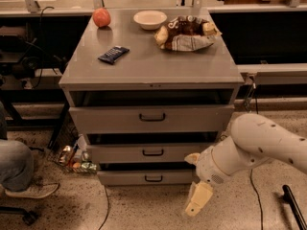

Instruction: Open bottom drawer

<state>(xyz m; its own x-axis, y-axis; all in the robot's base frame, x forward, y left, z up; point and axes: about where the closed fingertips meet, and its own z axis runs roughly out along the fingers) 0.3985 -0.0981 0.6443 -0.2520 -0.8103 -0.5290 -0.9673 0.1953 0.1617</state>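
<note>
The bottom drawer (144, 178) is the lowest grey front of the cabinet, with a small black bar handle (153, 178). It stands pushed in, with a dark gap above it. The middle drawer (151, 153) and the top drawer (152, 118) sit above it. My white arm (249, 150) reaches in from the right. My gripper (197, 201) hangs low, pointing down toward the floor, in front of and to the right of the bottom drawer's handle, apart from it.
On the cabinet top (148, 63) lie an apple (101, 17), a white bowl (150, 19), a chip bag (187, 33) and a dark snack bar (113, 54). Cans and litter (74, 159) lie at the cabinet's left foot. A person's leg and shoe (19, 171) are at left. Cables cross the floor.
</note>
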